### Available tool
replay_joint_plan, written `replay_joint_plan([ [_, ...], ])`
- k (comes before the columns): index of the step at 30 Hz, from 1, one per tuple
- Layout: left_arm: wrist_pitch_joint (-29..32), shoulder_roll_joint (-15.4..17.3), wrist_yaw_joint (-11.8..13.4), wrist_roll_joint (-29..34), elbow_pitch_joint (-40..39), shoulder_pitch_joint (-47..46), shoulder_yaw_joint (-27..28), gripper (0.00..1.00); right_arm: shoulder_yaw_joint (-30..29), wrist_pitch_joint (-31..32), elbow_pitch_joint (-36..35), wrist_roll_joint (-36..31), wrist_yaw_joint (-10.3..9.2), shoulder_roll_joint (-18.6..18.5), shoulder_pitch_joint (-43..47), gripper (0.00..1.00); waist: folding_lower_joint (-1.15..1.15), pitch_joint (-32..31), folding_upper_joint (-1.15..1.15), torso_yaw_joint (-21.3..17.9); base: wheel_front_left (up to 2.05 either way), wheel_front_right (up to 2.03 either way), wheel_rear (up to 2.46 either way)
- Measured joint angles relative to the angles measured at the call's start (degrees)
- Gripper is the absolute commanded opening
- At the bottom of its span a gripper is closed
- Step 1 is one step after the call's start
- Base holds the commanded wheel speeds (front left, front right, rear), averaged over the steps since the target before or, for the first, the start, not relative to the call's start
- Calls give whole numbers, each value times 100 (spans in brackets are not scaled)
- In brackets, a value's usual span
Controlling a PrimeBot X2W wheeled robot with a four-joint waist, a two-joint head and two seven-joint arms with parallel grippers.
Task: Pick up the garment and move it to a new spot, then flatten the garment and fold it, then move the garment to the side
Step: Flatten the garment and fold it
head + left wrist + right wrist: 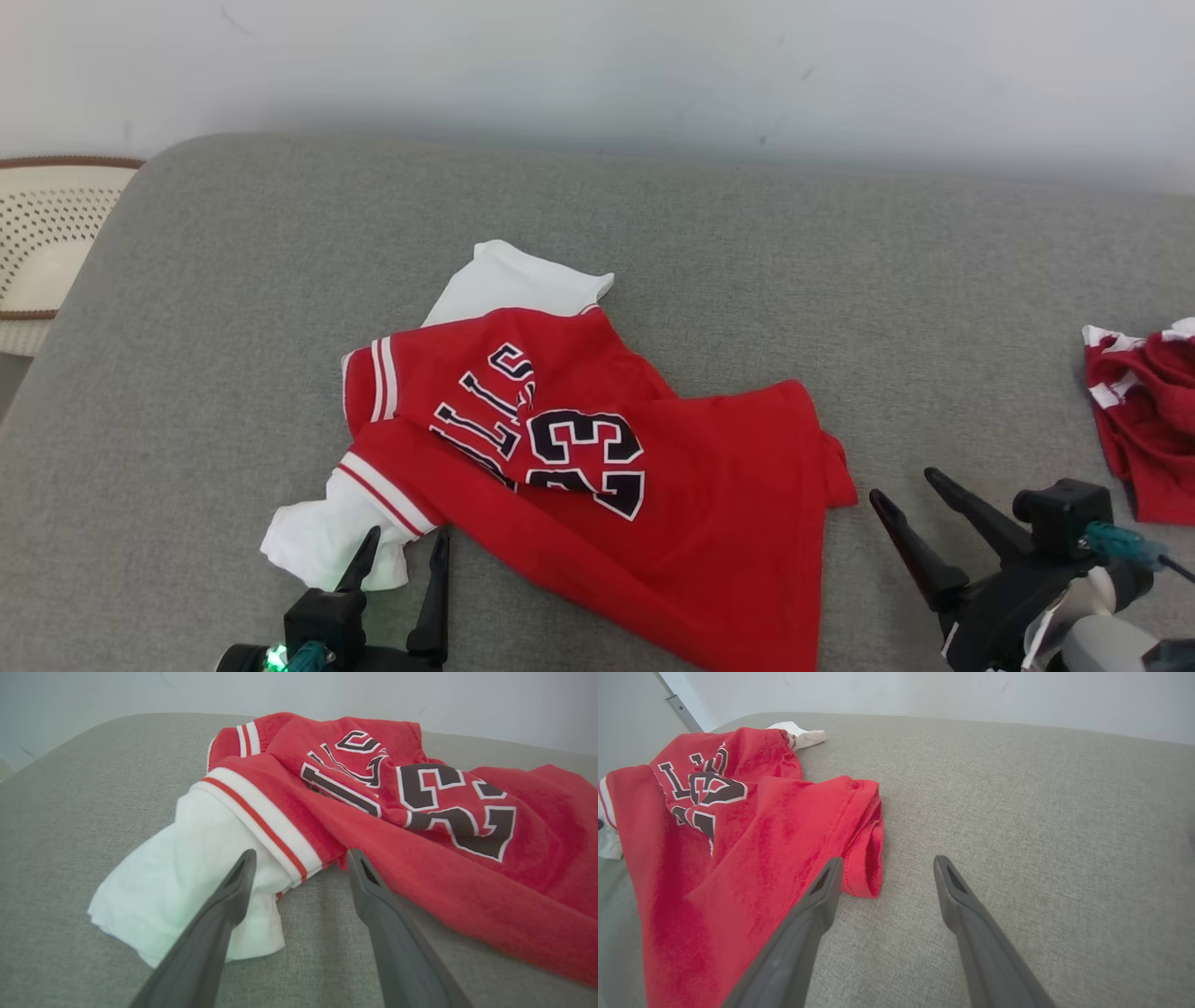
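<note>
**Jersey lies crumpled mid-cushion, both claws wide and empty**

From the head view you get the whole layout. The red garment lies rumpled in the middle of the grey cushion, with one white sleeve poking out at its far edge and another at its near left corner. A perforated basket sits off the cushion's left end, and a second red cloth lies at the right edge, well apart from the garment.

Your left gripper stands wide open and holds nothing. The left wrist view brings you close: one finger overlaps the near white sleeve and the other points at the red body beside the striped cuff. You cannot tell whether either touches the cloth.

Your right gripper is also spread wide and empty. Its wrist view shows the folded red hem just beside the left finger, with bare cushion between the tips.
</note>
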Motion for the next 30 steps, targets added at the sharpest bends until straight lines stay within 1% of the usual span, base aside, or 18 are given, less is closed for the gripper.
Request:
replay_joint_plan([
  [5,0,2,1,-9,-55,-93,-76,100,-1,0,464,-287,0,355,-13,100,0,115,0,133,0,0,0],
  [8,0,-2,7,-14,-86,-120,-116,100,21,1,736,-431,0,441,-112,100,0,191,0,218,0,0,0],
  [13,0,0,31,-22,-145,-207,-152,100,-103,-5,1140,-603,0,626,-278,100,0,316,0,344,0,0,0],
  [15,0,-1,46,-44,-169,-213,-165,100,-79,-18,1257,-648,0,686,-382,89,0,368,0,385,0,0,0],
  [16,0,-1,46,-44,-169,-213,-165,100,-79,-18,1257,-648,0,686,-382,46,0,368,0,385,0,0,0],
  [17,0,1,47,-78,-183,-215,-169,100,-52,-19,1303,-660,0,704,-454,18,0,392,0,405,0,0,0],
  [18,0,1,52,-102,-200,-222,-182,100,-63,-19,1339,-684,0,719,-506,0,0,420,0,423,0,0,0],
  [20,0,-1,54,-123,-235,-236,-212,100,-116,-21,1437,-740,1,721,-643,0,0,480,0,458,0,0,0],
  [24,0,2,96,-157,-327,-352,-268,100,-569,-12,1655,-1090,0,564,-1148,0,0,611,1,533,0,0,0],
  [25,0,-1,98,-162,-360,-377,-311,100,-854,-12,1849,-1306,0,448,-1501,0,0,685,0,574,0,0,0],
  [26,0,0,99,-170,-379,-407,-339,100,-993,-14,1979,-1348,0,437,-1686,0,0,726,0,594,0,0,0],
  [30,0,-2,99,-219,-470,-567,-519,100,-1147,-11,2598,-1895,1,347,-2524,0,1,886,1,721,0,0,0],
])
